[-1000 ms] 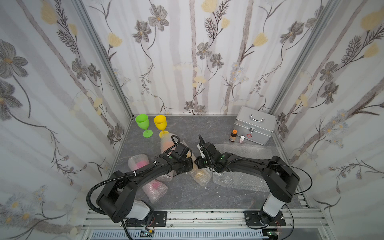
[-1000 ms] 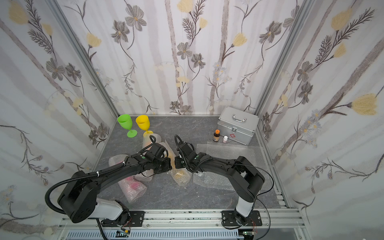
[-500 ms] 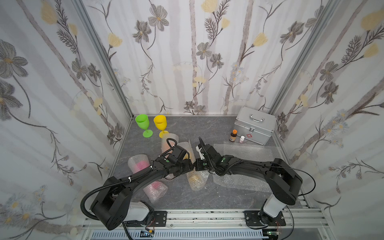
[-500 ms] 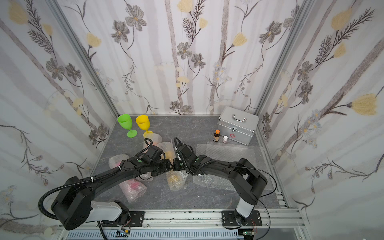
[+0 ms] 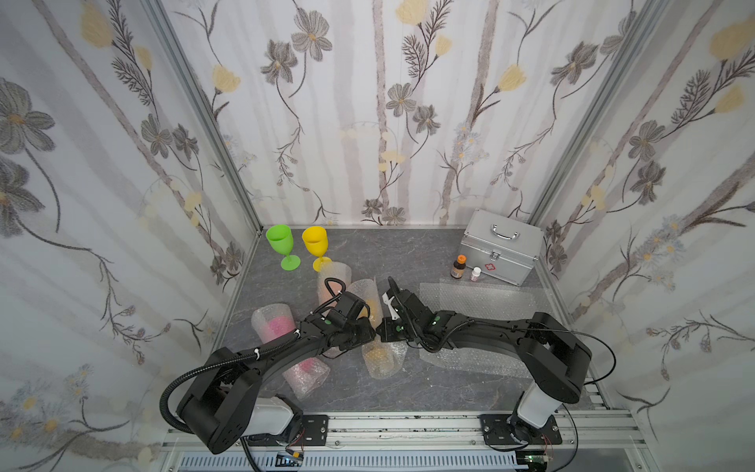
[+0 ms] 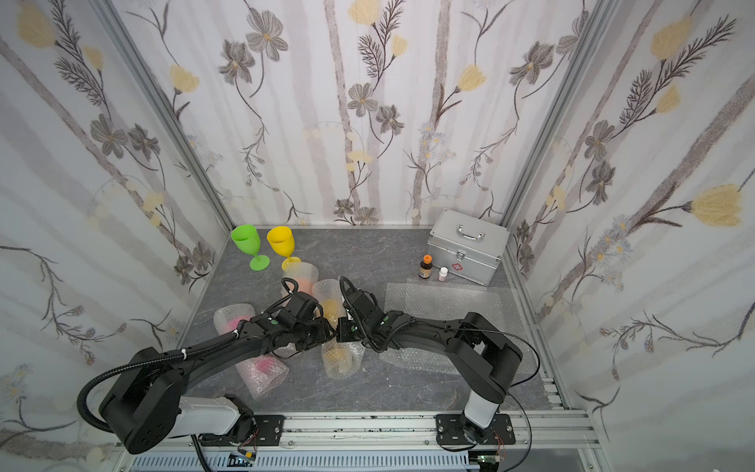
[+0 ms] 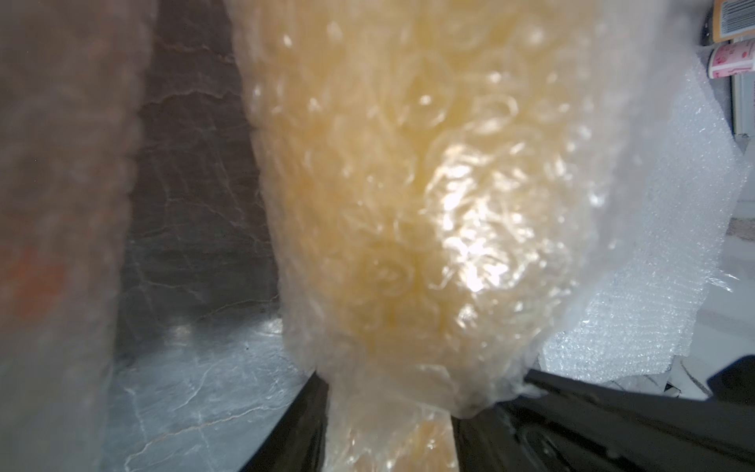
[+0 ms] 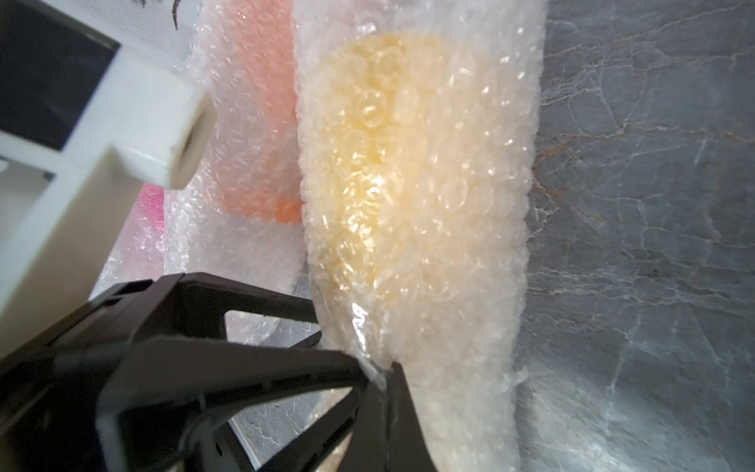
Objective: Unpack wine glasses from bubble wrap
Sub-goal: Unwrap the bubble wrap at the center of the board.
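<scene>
Drawn frontward since earlier, amber-yellow bubble wrap roll looks light, soft, slippery: right gripper pinches its loose edge, left gripper clamps its waist.

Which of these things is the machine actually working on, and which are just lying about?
Job: green goblet, yellow goblet, amber wrapped roll, orange wrapped roll, pink wrapped roll, flat bubble wrap sheet.
Lying about: silver case, brown bottle, small white bottle.

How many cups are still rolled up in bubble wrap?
3: pink bundle at front left, orange bundle farther back, amber bundle in the middle. No more visible.
</scene>
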